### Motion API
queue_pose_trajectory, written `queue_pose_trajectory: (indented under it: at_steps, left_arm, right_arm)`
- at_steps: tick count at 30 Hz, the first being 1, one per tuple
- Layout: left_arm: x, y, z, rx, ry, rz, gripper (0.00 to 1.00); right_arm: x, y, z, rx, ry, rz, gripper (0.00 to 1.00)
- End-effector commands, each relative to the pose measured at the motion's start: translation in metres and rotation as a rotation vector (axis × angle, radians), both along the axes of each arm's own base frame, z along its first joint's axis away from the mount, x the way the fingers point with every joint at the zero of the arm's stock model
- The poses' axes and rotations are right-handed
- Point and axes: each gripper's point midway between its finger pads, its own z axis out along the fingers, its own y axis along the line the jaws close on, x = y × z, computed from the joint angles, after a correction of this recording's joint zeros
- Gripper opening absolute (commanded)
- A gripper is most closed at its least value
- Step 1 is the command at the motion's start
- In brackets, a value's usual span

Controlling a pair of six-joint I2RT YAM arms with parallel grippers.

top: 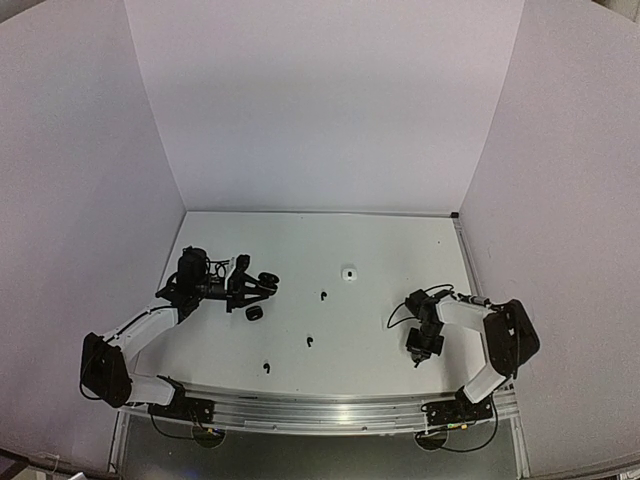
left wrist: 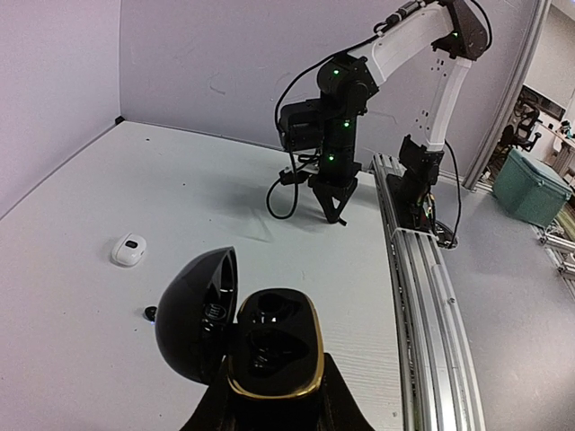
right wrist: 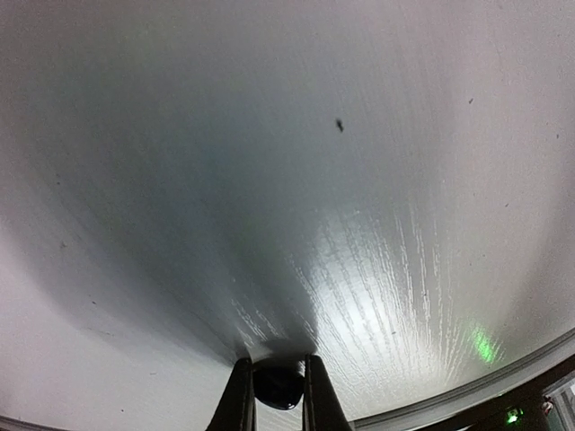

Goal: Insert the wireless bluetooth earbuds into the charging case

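Observation:
My left gripper (top: 250, 284) is shut on an open black charging case (left wrist: 274, 346) with a gold rim. Its lid (left wrist: 198, 314) is swung to the left and its wells look empty. My right gripper (top: 420, 352) points down at the table near the front right, shut on a small black earbud (right wrist: 277, 384) just above the surface. Three more black earbuds lie on the table: one mid-table (top: 323, 295), one nearer (top: 309, 341), one near the front (top: 266, 367). One of them also shows in the left wrist view (left wrist: 151, 312). No white earbuds are in view.
A second black case (top: 254, 313) lies on the table just below the left gripper. A small white case (top: 349, 272) sits at mid-table and also shows in the left wrist view (left wrist: 129, 250). The aluminium rail (top: 320, 410) runs along the near edge. White walls enclose three sides.

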Motion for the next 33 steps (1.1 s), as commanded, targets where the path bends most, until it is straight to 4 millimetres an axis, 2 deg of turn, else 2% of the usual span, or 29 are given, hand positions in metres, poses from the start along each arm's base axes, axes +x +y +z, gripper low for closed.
queue_pose_trajectory:
  at_steps: [1,5,7,9,11,14,15,17,20,25,29,33]
  left_arm:
    - [0.000,0.000,0.023,-0.030,-0.070,-0.019,0.00]
    - [0.001,0.001,0.022,-0.030,-0.074,-0.012,0.00]
    - [0.003,0.001,0.021,-0.029,-0.073,-0.001,0.00]
    - [0.004,0.001,0.021,-0.029,-0.075,0.010,0.00]
    - [0.006,0.002,0.022,-0.035,-0.082,0.030,0.00]
    - [0.011,0.003,0.027,-0.054,-0.110,0.073,0.00]
    - [0.013,0.004,0.030,-0.063,-0.119,0.086,0.00]
    - [0.016,0.005,0.032,-0.075,-0.123,0.112,0.00]
    - [0.019,0.007,0.037,-0.106,-0.143,0.144,0.00]
    - [0.026,0.011,0.045,-0.163,-0.177,0.212,0.00]
    - [0.032,0.015,0.050,-0.214,-0.201,0.270,0.00]
    - [0.035,0.018,0.052,-0.241,-0.264,0.306,0.00]
  right_arm:
    - [0.011,0.006,0.000,0.014,-0.018,0.009,0.00]
    - [0.039,0.022,0.019,0.064,-0.096,0.008,0.00]
    - [0.057,0.031,0.035,0.095,-0.154,0.009,0.00]
    - [0.082,0.045,0.058,0.138,-0.236,0.010,0.00]
    - [0.109,0.066,0.091,0.181,-0.344,0.034,0.00]
    - [0.154,0.109,0.164,0.246,-0.570,0.117,0.00]
    - [0.165,0.125,0.189,0.254,-0.652,0.157,0.00]
    - [0.174,0.164,0.230,0.289,-0.777,0.248,0.00]
    - [0.180,0.216,0.287,0.376,-0.950,0.327,0.00]
    - [0.165,0.292,0.346,0.540,-1.184,0.406,0.00]
    - [0.138,0.344,0.372,0.642,-1.325,0.510,0.00]
    - [0.121,0.376,0.385,0.675,-1.413,0.609,0.00]
